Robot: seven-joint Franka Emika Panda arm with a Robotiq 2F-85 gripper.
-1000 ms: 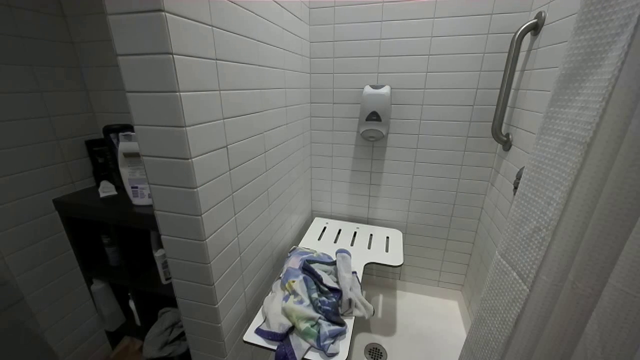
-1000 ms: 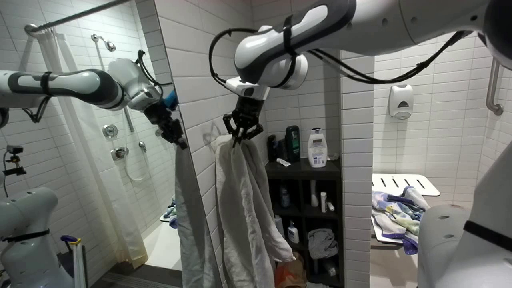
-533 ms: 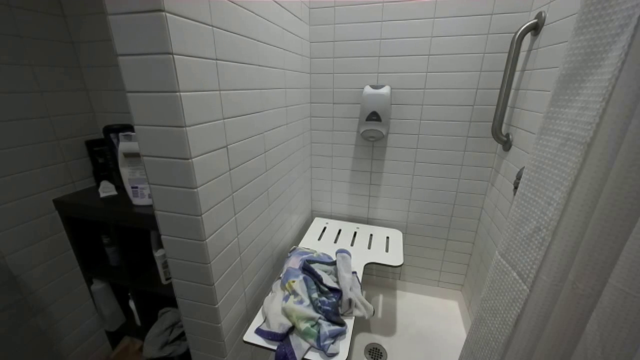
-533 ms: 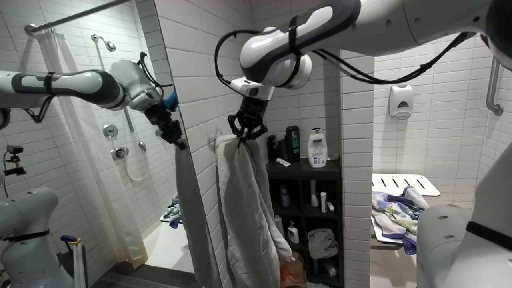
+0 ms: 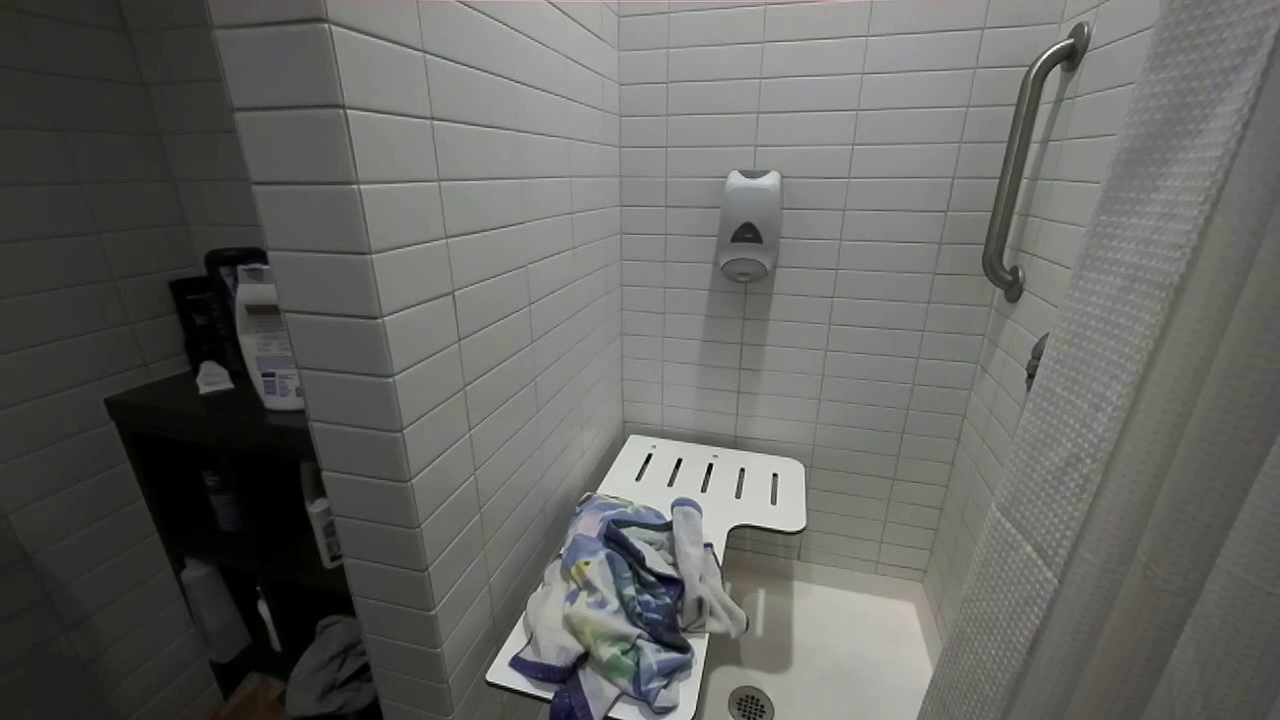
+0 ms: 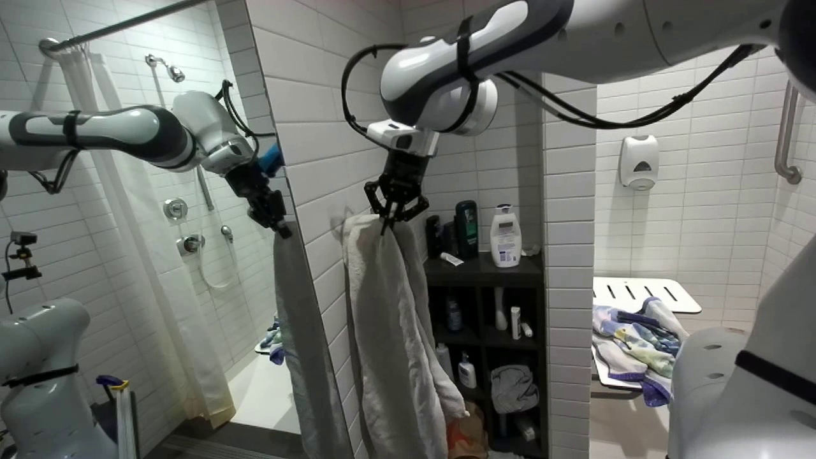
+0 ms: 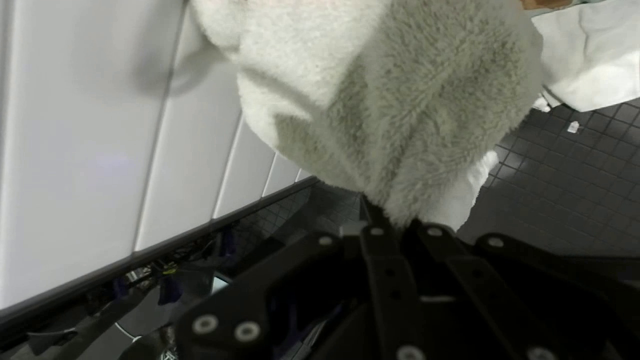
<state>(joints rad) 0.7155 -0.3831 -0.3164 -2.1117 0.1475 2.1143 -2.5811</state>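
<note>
Wrist view shows the gripper (image 7: 392, 222) narrowed right down, with a fold of the pale towel (image 7: 425, 110) pinched between its tips. In an exterior view, both are just left of the shelf (image 6: 482, 275): the gripper points down, higher in view than the shelf's top, and the towel hangs below, partly in front of the shelf's left side. A dark bottle (image 6: 467, 229) and a white bottle (image 6: 505, 239) stand upright on the shelf, with a tube (image 6: 451, 259) lying near them. A grey cloth (image 6: 514, 389) sits in a compartment at the shelf's lower right. A mirror (image 6: 210, 299) is farther left of the shelf than the towel. In both exterior views, a bench (image 5: 724, 483) is right of the shelf, past a partition (image 5: 400, 400); a patterned cloth (image 5: 620, 590) lies crumpled on the bench.
</note>
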